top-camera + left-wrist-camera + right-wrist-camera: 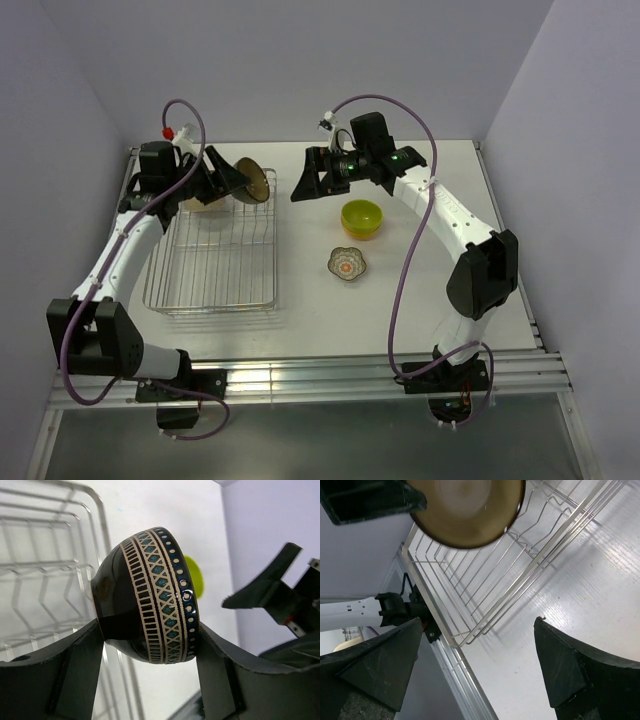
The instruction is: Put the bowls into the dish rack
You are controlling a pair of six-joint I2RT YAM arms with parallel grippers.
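Upper left of the overhead view: left gripper has the dark patterned bowl clamped between its fingers, tipped on edge, pale inside facing right.
Bowl's place: up over the far right corner of the dish rack; whether it touches the bars, I cannot tell.
Right gripper: spread wide, nothing in it, hovering just right of that same corner.
Waiting on the table: lime-green bowl, apparently nested in an orange bowl, centre right; scalloped bowl just below them in frame. All sit well apart from the rack.
Step in hand: placing, by my read. This bowl is at the rack and about to go in.
Next move calls for: ease it down between the wires until it sits settled, then open the fingers.
Watch for: two grippers crowding one corner, so the right one wants clearance.
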